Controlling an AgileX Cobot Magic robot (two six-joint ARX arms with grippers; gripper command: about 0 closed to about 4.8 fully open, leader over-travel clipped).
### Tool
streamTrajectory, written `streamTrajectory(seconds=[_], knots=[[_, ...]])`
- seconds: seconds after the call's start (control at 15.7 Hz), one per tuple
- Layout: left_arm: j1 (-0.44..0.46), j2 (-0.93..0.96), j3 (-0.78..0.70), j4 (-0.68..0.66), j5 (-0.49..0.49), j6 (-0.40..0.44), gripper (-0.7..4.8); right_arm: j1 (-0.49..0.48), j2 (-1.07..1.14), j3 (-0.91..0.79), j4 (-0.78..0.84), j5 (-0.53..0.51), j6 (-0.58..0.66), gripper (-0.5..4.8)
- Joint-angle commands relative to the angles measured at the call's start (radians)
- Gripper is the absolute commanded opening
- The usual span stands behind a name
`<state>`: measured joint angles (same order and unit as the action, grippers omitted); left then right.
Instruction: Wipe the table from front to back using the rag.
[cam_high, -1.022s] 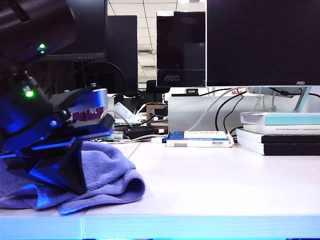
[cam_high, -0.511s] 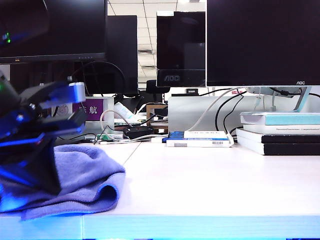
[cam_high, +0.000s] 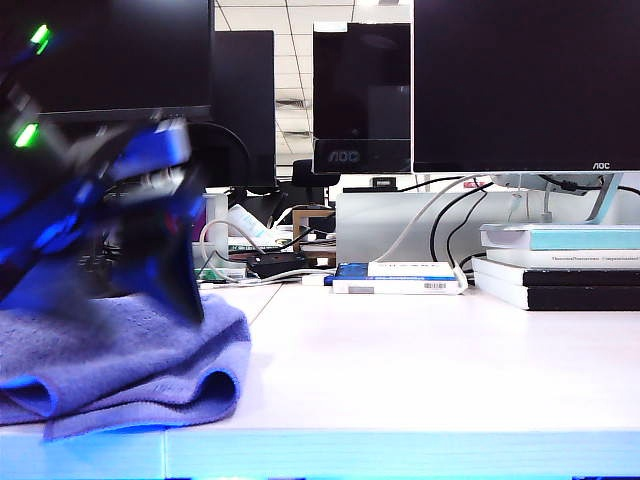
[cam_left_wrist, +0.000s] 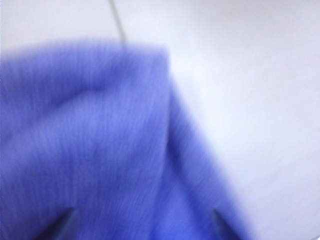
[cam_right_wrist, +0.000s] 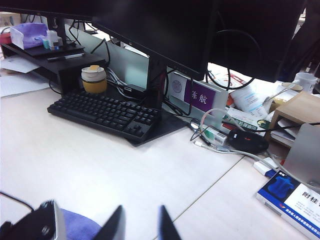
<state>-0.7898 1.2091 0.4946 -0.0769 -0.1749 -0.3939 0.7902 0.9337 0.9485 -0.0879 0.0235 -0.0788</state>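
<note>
Dark monitors (cam_high: 525, 85) line the back, ceiling panels (cam_high: 290, 60) glowing between them. Stacked books (cam_high: 560, 265) sit right, cables trailing beside. A black keyboard (cam_right_wrist: 105, 114), a yellow cup (cam_right_wrist: 93, 80), and what looks like a purple sign (cam_right_wrist: 199, 97).

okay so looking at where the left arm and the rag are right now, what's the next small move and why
Probably lift the left gripper clear. Its fingers look spread above the rag, which lies bunched at the table front edge, apparently released. The right gripper hangs open off to the side.

One rag (cam_high: 130, 365), one keyboard (cam_right_wrist: 105, 114), four stacked books (cam_high: 560, 265), one blue box (cam_high: 395, 277), one yellow cup (cam_right_wrist: 94, 80) on the desk (cam_high: 420, 370)
</note>
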Motion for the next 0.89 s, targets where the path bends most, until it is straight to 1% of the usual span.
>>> streamTrajectory(seconds=[0.06, 0.13, 0.19, 0.26, 0.32, 0.38, 0.51, 0.57, 0.64, 0.77, 0.83, 0.89], knots=[[0.000, -0.020, 0.118, -0.071, -0.009, 0.049, 3.66, 0.000, 0.001, 0.003, 0.009, -0.003, 0.001, 0.86], [0.000, -0.022, 0.156, -0.095, -0.018, 0.072, 3.10, 0.000, 0.002, 0.003, 0.008, -0.003, 0.000, 0.41], [0.000, -0.025, 0.203, -0.137, -0.040, 0.098, 0.78, 0.000, 0.005, 0.003, 0.008, -0.003, 0.000, 0.05], [0.000, -0.032, 0.253, -0.174, -0.069, 0.122, -0.06, 0.000, 0.006, 0.003, 0.010, -0.002, 0.000, -0.02], [0.000, -0.046, 0.288, -0.178, -0.076, 0.154, -0.05, 0.000, 0.005, 0.003, 0.014, 0.001, 0.002, -0.02], [0.000, -0.069, 0.306, -0.169, -0.076, 0.162, -0.05, 0.000, 0.000, 0.003, 0.017, 0.003, 0.010, -0.02], [-0.002, -0.159, 0.329, -0.161, -0.111, 0.165, -0.05, -0.001, -0.027, 0.003, 0.008, 0.006, 0.033, -0.02], [-0.002, -0.216, 0.331, -0.163, -0.121, 0.185, -0.05, -0.001, -0.047, 0.002, 0.001, 0.019, 0.033, -0.02], [-0.002, -0.331, 0.331, -0.190, -0.143, 0.220, -0.05, -0.001, -0.082, 0.000, -0.030, 0.045, 0.033, -0.02], [-0.002, -0.498, 0.331, -0.266, -0.149, 0.276, -0.05, -0.001, -0.141, -0.039, -0.049, 0.073, 0.033, -0.02], [-0.002, -0.583, 0.331, -0.326, -0.157, 0.294, -0.05, -0.001, -0.177, -0.080, -0.034, 0.097, 0.033, -0.02], [-0.002, -0.678, 0.331, -0.413, -0.161, 0.311, -0.05, -0.001, -0.222, -0.137, -0.008, 0.108, 0.034, -0.02]])
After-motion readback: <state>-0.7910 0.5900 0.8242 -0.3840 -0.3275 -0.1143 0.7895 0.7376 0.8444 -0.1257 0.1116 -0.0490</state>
